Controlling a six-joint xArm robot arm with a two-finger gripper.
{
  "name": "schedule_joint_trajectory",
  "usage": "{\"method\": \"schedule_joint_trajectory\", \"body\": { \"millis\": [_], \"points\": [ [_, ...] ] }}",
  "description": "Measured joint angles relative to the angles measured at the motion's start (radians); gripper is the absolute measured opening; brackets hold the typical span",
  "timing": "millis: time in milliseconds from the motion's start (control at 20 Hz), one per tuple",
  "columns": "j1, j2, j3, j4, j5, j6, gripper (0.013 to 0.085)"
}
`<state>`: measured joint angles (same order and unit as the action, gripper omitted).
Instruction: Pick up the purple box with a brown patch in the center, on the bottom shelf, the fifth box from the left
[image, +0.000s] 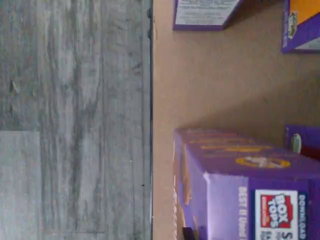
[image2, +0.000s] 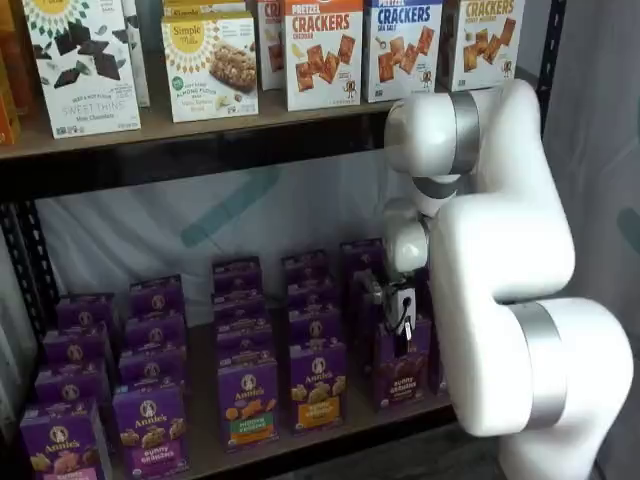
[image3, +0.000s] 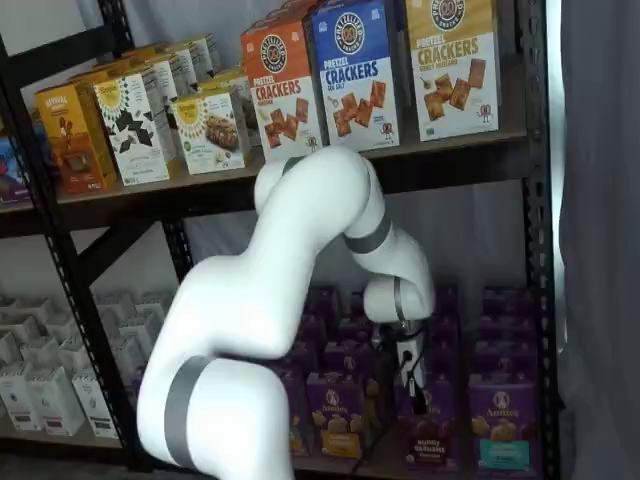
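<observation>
The purple box (image2: 402, 378) with a dark brown centre patch stands at the front of the bottom shelf (image2: 330, 432), and in both shelf views (image3: 431, 438) it is upright. My gripper (image2: 404, 342) hangs right over its top, also in a shelf view (image3: 417, 393). Its black fingers reach down to the box's upper edge; they show side-on, with no gap to read. In the wrist view a purple carton top (image: 250, 197) with a Box Tops label fills the near part, on the tan board (image: 210, 85).
Purple cartons stand in rows beside it: an orange-band one (image2: 318, 385) to its left, a teal-band one (image3: 500, 425) to its right. Cracker boxes (image2: 322, 50) fill the upper board just above the arm. A black rack post (image3: 533, 200) stands at the right. Grey floor (image: 75, 120) lies below the shelf edge.
</observation>
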<state>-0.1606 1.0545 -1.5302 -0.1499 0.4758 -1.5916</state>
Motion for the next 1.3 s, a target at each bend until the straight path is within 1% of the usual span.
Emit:
{"method": "schedule_joint_trajectory", "body": {
  "millis": [100,200,350,500,700,850,1150,1300],
  "points": [
    [0.002,-0.012,0.012,0.032,0.014,-0.028,0.029],
    [0.003,-0.037,0.04,0.09,0.022,-0.078,0.029],
    [0.004,-0.091,0.108,0.138,0.0,-0.119,0.029],
    [0.005,-0.158,0.193,0.178,-0.039,-0.154,0.029],
    [0.011,-0.25,0.309,0.209,-0.081,-0.178,0.029],
    [0.021,-0.336,0.415,0.234,-0.109,-0.192,0.029],
    [0.052,-0.495,0.617,0.245,-0.142,-0.174,0.029],
    [0.078,-0.572,0.714,0.282,-0.148,-0.183,0.029]
  ]
}}
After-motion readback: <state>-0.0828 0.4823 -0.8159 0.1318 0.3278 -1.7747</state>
